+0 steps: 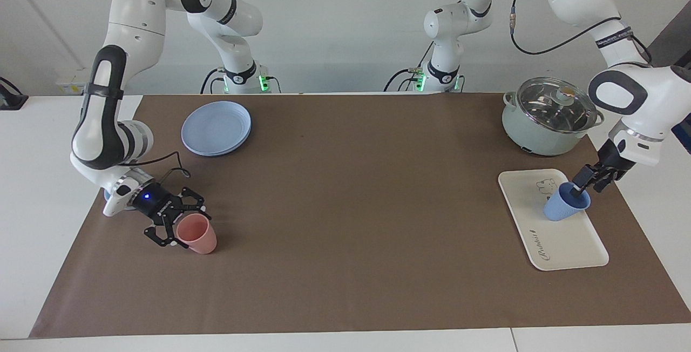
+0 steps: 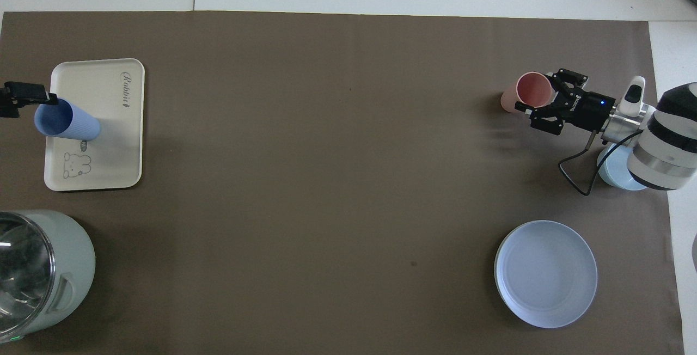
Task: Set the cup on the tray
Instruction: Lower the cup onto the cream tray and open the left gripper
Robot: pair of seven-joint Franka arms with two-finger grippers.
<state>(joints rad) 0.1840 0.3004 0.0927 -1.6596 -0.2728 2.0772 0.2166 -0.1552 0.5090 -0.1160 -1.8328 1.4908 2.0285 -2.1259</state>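
The periwinkle-blue cup [image 1: 564, 206] stands upright on the cream-white tray [image 1: 567, 244], near the bear drawing. My left gripper [image 1: 580, 190] is open just above the cup's rim. In the overhead view the cup [image 2: 68, 121] appears across the tray [image 2: 117, 142] edge, with the left gripper [image 2: 46, 99] at its mouth. My right gripper [image 1: 188, 229] is low at the right arm's end of the table, open, its fingers on either side of a pink tumbler [image 1: 201, 239] standing on the mat.
A pale green pot [image 1: 548, 120] with a glass lid stands nearer to the robots than the tray. A round blue plate [image 1: 216, 128] lies near the right arm's base. A light-blue bowl [image 2: 615, 172] sits partly hidden under the right arm's wrist. Brown mat [image 1: 345, 206] covers the table.
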